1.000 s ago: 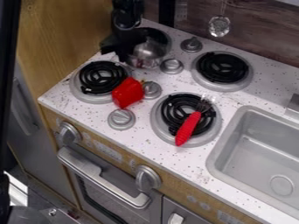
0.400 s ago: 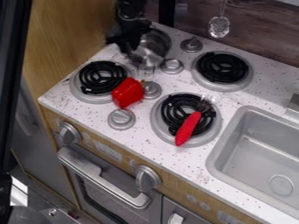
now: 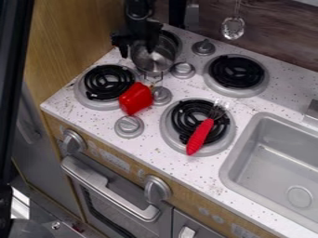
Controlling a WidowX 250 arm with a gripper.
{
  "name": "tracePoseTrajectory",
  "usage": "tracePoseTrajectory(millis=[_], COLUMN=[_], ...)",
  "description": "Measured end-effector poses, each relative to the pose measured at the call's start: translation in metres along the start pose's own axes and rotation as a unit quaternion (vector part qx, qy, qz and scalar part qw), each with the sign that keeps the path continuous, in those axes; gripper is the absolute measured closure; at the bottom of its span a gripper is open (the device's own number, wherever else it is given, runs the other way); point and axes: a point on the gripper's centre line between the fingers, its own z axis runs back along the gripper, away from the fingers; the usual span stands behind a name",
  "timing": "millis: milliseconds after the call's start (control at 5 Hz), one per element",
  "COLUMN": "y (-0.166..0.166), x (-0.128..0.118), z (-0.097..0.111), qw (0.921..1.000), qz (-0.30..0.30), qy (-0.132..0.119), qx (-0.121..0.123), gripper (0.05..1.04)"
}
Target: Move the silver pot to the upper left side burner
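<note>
Your tool [image 3: 137, 51]: spread wide, at the pot | Silver pot [image 3: 153, 60]: tilted, overlapping upper left burner [image 3: 172, 36] | Done, I judge: pot reaches burner area | Left for you: make it flat and centred, then clear the tool

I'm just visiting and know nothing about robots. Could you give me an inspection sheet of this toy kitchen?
Surface: speckled white stovetop, black-coiled burners.
Job's things: silver pot, tilted, partly covering the rearmost burner in view.
Clutter: red pepper against the left burner; red-handled whisk across the front burner.
Gripper: black gripper at the pot.
Cables: nothing seen.
Surroundings: sink, hanging slotted spoon.
</note>
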Motion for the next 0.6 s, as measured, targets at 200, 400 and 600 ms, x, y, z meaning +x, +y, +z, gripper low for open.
tracePoseTrajectory(millis=[200,400,600], y=[-0.006,-0.009,-0.007], x=[-0.005,-0.014,-0.018], z=[0.011,0.012,0.016], qw=[0.9988,0.9928,0.9872], qz=[-0.033,-0.089,-0.131], qy=[0.034,0.068,0.085], qx=[-0.014,-0.042,-0.034], gripper=[0.085,0.085,0.086])
